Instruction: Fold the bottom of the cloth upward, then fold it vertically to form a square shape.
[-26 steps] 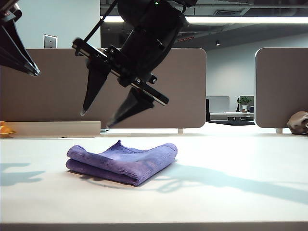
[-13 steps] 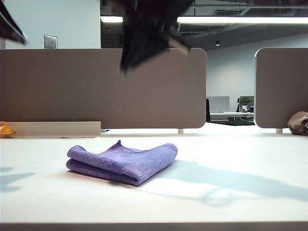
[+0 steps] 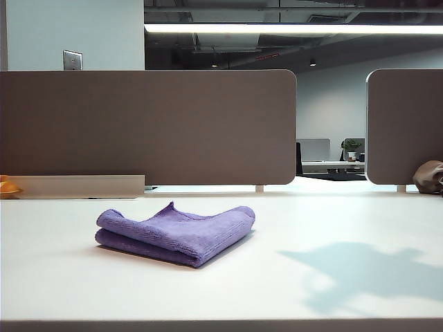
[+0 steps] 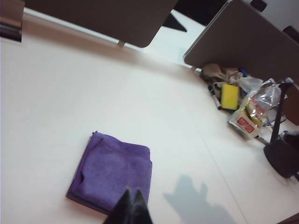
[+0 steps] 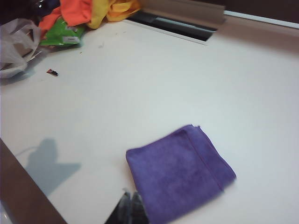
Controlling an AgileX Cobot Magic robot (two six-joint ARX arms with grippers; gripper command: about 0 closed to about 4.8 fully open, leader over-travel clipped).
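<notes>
The purple cloth (image 3: 176,234) lies folded into a thick square on the white table (image 3: 325,228), left of centre in the exterior view, with nothing touching it. Neither arm shows in that view. In the left wrist view the cloth (image 4: 112,170) is far below my left gripper (image 4: 131,192), whose dark fingertips are pressed together and empty. The right wrist view has the cloth (image 5: 180,170) lying flat below my right gripper (image 5: 131,195), also shut with nothing in it and high above the table.
Grey partition panels (image 3: 149,128) stand behind the table. A brownish lumpy object (image 3: 429,176) sits at the far right. A heap with a yellow sponge (image 4: 229,95) and plastic bags lies at one table end, orange and yellow cloths and a green packet (image 5: 74,16) at the other.
Both arms have risen out of the exterior view. The right gripper stood open over the cloth and has shut. The cloth has not moved.
</notes>
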